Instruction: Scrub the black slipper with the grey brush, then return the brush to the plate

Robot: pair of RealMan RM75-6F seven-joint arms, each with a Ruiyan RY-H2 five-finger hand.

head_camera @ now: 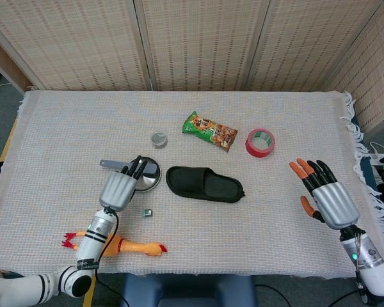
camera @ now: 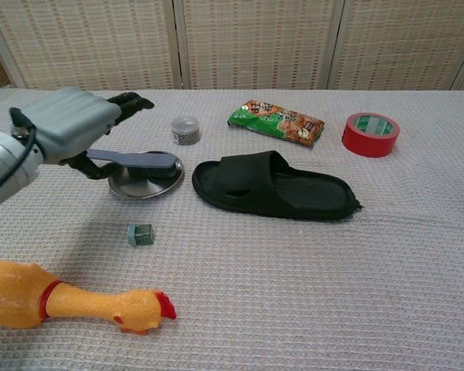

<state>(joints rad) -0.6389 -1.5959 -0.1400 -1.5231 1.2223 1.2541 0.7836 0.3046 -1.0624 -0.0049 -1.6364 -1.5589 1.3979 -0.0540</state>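
Note:
The black slipper lies flat at the table's middle. Left of it, the grey brush rests across the round metal plate, and its handle pokes out to the left. My left hand hovers over the plate's left side with its fingers stretched out. It grips nothing, though its thumb hangs close to the handle. My right hand floats far right of the slipper, fingers spread and empty. The chest view does not show it.
A green snack bag, a red tape roll and a small tin lie behind the slipper. A rubber chicken and a small cube sit near the front edge by my left arm.

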